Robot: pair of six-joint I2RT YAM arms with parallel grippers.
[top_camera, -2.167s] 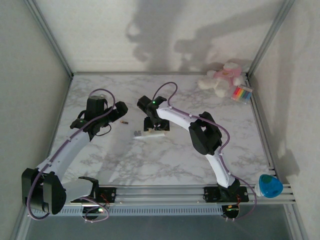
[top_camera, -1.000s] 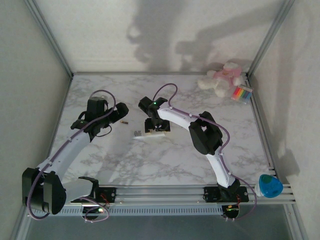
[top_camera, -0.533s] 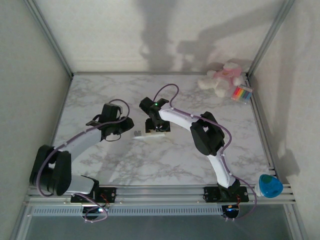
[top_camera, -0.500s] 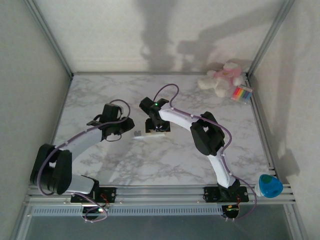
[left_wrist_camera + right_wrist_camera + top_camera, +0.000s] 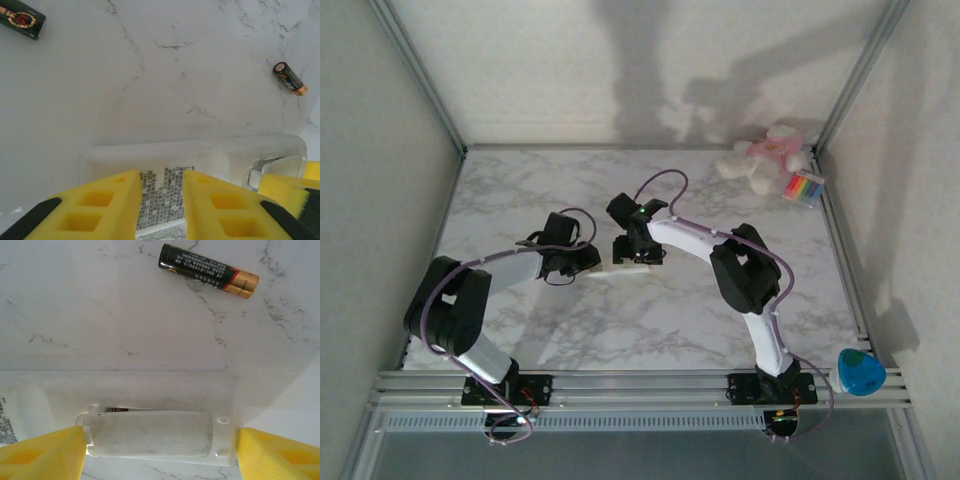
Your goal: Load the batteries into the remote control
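Marble table (image 5: 650, 325) is seen bare and roomy around the face-down remote (image 5: 200, 150) near its middle, over which the left gripper (image 5: 161, 182) is narrowed to a slit and the right gripper (image 5: 160, 437) spread wide, two batteries (image 5: 290, 78) lying loose beside it, one cut off at the view's edge.

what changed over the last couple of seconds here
The left gripper swung right to the left end of the remote. Its jaws now stand a small gap apart above it, holding nothing. The right gripper stayed open over the remote's other end, barely shifted. The remote and the plush toy stayed put.
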